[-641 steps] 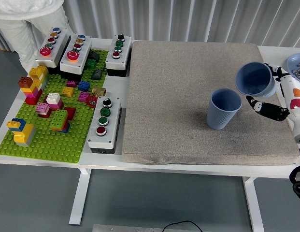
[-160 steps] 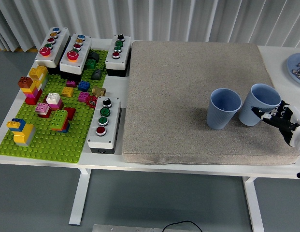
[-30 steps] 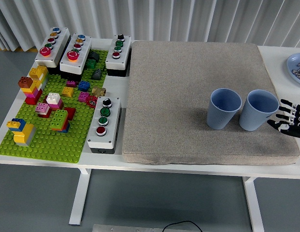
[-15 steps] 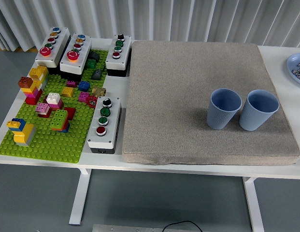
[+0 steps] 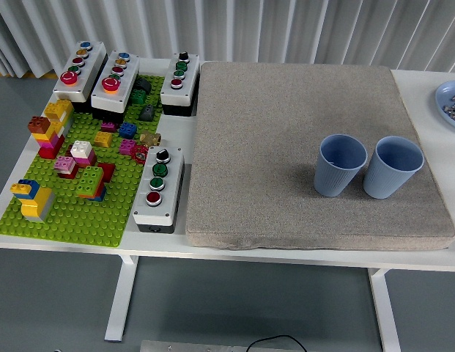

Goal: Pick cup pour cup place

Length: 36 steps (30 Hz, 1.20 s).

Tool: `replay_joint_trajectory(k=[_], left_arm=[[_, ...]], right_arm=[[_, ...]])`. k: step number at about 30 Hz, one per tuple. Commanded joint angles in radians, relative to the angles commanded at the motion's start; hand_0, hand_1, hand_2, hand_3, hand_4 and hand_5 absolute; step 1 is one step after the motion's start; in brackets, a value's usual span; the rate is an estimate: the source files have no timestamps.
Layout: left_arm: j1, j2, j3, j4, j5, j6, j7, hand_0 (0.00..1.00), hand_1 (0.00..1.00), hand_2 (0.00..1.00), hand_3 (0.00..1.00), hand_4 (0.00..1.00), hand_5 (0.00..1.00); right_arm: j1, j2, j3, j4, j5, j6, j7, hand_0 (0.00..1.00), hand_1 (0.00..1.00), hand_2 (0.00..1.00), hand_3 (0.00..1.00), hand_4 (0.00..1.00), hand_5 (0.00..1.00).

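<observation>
Two blue cups stand upright side by side on the grey mat (image 5: 286,125), towards its right front. The left cup (image 5: 340,165) and the right cup (image 5: 392,168) almost touch at their rims. Neither robot hand shows in the head view, and nothing holds either cup.
A green brick baseplate (image 5: 73,209) with several coloured bricks lies at the left. Several white button boxes (image 5: 157,189) stand along its back and right side. A blue plate (image 5: 450,99) with small parts sits at the right edge. White curtains hang behind the table.
The right hand, earlier just right of the right cup with fingers spread, has withdrawn out of view. The cups have not moved since then.
</observation>
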Motion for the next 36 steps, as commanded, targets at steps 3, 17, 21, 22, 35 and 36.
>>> replay_joint_trajectory(k=[3, 17, 21, 22, 35, 36], left_arm=[[0.001, -0.001, 0.0, 0.0, -0.001, 0.0, 0.0, 0.702, 0.71, 0.711, 0.625, 0.493, 0.928], [-0.002, 0.001, 0.0, -0.001, 0.0, -0.001, 0.001, 0.702, 0.711, 0.71, 0.625, 0.494, 0.93], [-0.001, 0.002, 0.0, -0.001, 0.0, -0.001, 0.001, 0.702, 0.711, 0.71, 0.625, 0.494, 0.93], [-0.001, 0.003, 0.0, -0.001, 0.0, -0.001, 0.001, 0.702, 0.711, 0.71, 0.625, 0.494, 0.93], [-0.001, 0.005, 0.0, -0.002, -0.001, 0.0, 0.001, 0.702, 0.711, 0.711, 0.625, 0.494, 0.928], [-0.001, 0.005, 0.0, -0.002, 0.0, 0.0, 0.001, 0.702, 0.711, 0.711, 0.625, 0.494, 0.928]], right_arm=[[0.007, 0.009, 0.016, -0.01, -0.011, -0.012, 0.012, 0.802, 0.726, 0.696, 0.786, 0.825, 0.629], [0.028, 0.017, 0.002, -0.003, -0.244, -0.031, 0.048, 0.836, 0.762, 0.751, 0.815, 0.854, 0.809], [0.025, 0.018, -0.006, -0.001, -0.266, -0.031, 0.048, 0.836, 0.762, 0.751, 0.815, 0.854, 0.809], [0.025, 0.018, -0.007, -0.001, -0.268, -0.032, 0.049, 0.836, 0.762, 0.751, 0.815, 0.854, 0.809], [0.021, 0.02, -0.021, 0.004, -0.286, -0.037, 0.056, 0.875, 0.789, 0.777, 0.835, 0.837, 0.998], [0.021, 0.02, -0.022, 0.004, -0.286, -0.035, 0.055, 0.875, 0.789, 0.777, 0.835, 0.837, 0.998]])
